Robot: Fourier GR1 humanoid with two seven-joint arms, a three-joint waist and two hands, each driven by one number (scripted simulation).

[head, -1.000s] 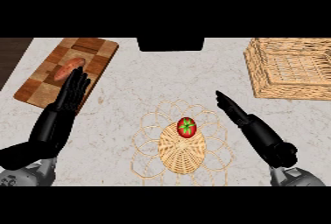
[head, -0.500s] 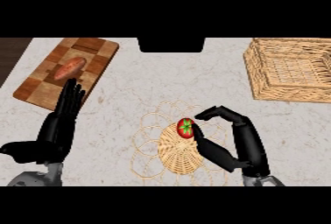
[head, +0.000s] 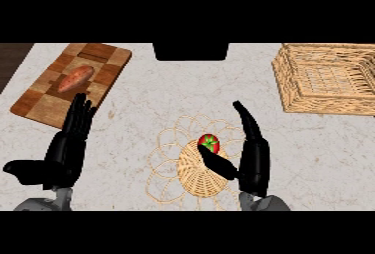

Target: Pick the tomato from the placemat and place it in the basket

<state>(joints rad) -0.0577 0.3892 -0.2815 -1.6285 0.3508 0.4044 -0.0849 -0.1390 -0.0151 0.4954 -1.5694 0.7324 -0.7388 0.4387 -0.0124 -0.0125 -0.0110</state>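
Basket (head: 326, 79) far right, well apart from placemat (head: 192, 166). Right hand (head: 253, 154) open beside tomato (head: 210, 143), thumb below it, not gripping. Left hand (head: 67, 146) open, resting. Risk: fingers closing may nudge the round tomato, rolling it off.

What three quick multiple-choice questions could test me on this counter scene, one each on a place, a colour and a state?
1. Where is the tomato?
A. on the woven placemat
B. in the basket
C. on the cutting board

2. What colour is the tomato?
A. yellow
B. red with a green top
C. purple

3. How is the right hand?
A. gripping the tomato
B. open beside the tomato
C. inside the basket

Answers: 1 A, it sits on the mat. 2 B, red skin and green stem show. 3 B, fingers are straight.
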